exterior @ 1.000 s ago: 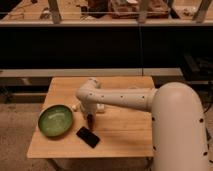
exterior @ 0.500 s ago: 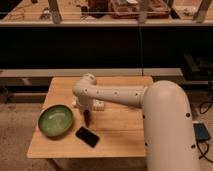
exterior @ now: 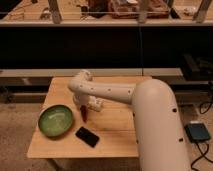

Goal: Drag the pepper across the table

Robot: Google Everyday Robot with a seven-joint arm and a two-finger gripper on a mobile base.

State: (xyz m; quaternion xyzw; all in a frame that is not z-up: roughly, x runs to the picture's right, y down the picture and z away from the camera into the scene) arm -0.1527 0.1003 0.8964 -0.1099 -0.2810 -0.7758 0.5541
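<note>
The pepper (exterior: 84,114) is a slim dark red chili held nearly upright over the light wooden table (exterior: 117,130), between the green bowl and the arm. My gripper (exterior: 85,107) reaches down from the white arm (exterior: 107,92) right over the pepper's top end, near the table's middle left. The black phone (exterior: 87,136) lies just in front of the pepper.
A green bowl (exterior: 55,120) sits on the table's left side. A long dark bench (exterior: 30,75) runs behind the table. My white arm's bulky body (exterior: 157,130) covers the table's right part. A dark box (exterior: 199,133) lies on the floor at right.
The arm has swung left and its elbow has moved left too. The gripper and the pepper have shifted a little left across the table.
</note>
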